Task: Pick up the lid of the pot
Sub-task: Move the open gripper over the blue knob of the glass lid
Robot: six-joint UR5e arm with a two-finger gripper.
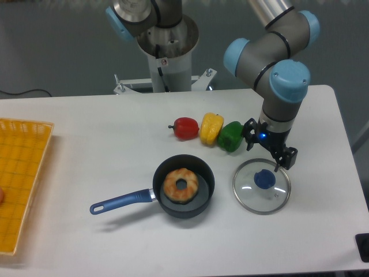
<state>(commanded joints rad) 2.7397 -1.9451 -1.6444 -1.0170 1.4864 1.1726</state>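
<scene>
The pot lid (262,186) is round clear glass with a metal rim and a blue knob (264,179). It lies flat on the white table, to the right of the pan. My gripper (270,154) hangs well above the lid's far edge, pointing down, a little behind the knob. It is open with nothing between its fingers. One finger (290,160) points down toward the lid's right far rim, and the other appears beside the green pepper.
A dark pan (184,187) with a blue handle (121,201) holds a donut (180,184), left of the lid. Red (185,128), yellow (211,128) and green (230,136) peppers lie in a row behind it, the green one close to my gripper. A yellow basket (20,179) sits at the left edge.
</scene>
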